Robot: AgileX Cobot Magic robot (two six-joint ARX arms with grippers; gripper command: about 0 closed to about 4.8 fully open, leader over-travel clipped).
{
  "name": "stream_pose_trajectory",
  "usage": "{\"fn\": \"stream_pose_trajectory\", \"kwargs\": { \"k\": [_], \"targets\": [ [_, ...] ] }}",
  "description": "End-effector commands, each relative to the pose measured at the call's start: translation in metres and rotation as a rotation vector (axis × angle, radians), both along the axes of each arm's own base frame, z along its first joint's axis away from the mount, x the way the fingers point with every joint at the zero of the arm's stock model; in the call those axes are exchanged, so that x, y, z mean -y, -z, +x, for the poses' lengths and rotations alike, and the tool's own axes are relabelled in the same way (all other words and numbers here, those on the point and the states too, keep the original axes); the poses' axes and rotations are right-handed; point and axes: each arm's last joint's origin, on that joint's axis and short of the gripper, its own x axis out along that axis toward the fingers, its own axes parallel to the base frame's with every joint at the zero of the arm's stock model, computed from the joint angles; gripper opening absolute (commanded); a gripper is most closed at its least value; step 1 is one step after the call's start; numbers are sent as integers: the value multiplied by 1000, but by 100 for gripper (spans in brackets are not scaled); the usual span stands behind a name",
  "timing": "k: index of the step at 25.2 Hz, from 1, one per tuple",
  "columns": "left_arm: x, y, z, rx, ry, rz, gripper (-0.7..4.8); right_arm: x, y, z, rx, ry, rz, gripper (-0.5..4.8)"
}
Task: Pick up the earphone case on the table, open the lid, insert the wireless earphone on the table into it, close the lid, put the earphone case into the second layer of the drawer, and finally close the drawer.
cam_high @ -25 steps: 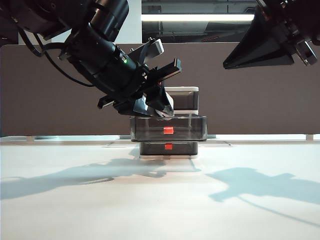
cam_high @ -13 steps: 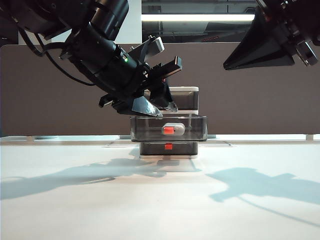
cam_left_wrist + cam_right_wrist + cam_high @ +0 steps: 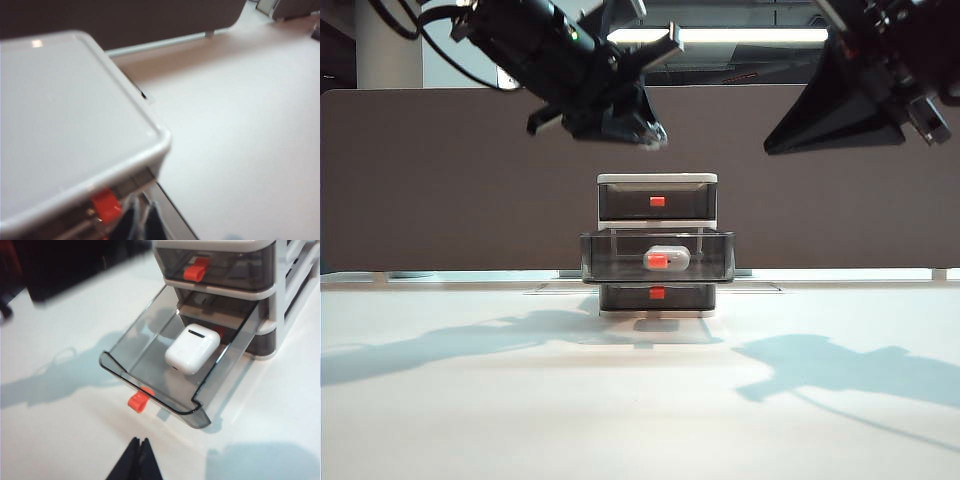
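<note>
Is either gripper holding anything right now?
No. The left gripper and right gripper are shut, empty; the earphone case lies in the second drawer.

My left claw (image 3: 645,132) hangs above the drawer (image 3: 657,180), air between. The second layer of the drawer (image 3: 657,255) juts forward. My right claw (image 3: 139,460) is beside it.

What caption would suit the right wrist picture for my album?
Earphone case lying in the pulled-out middle drawer, shut right gripper hovering in front of it.

Surface: the table (image 3: 470,420), white, plain | Resting on it: the drawer (image 3: 657,180), three tiers, set toward the far edge
</note>
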Motion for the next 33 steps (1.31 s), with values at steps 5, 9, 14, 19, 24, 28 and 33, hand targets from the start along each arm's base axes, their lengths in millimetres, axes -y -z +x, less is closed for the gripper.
{"fn": "stream_pose_trajectory", "kwargs": {
  "k": [5, 9, 14, 19, 24, 28, 33],
  "targets": [
    [-22, -12, 42, 66, -82, 49, -6, -14, -2, 4, 86, 29, -7, -5],
    [-15, -13, 66, 97, -67, 132, -6, -26, 5, 8, 89, 14, -25, -5],
    [-6, -12, 82, 77, -64, 144, -6, -40, 13, 9, 139, 0, -95, -5],
    [-1, -12, 92, 74, -65, 141, -6, -52, 18, 9, 158, -35, -97, -5],
    [1, -6, 95, 48, -68, 140, -6, -56, 28, 13, 129, -41, -119, -5],
    [2, 4, 96, 1, -65, 166, -6, -59, 38, 17, 101, -44, -137, -5],
    [2, 11, 98, -26, -63, 181, -6, -65, 51, 25, 98, -43, -139, -5]
  ]
}}
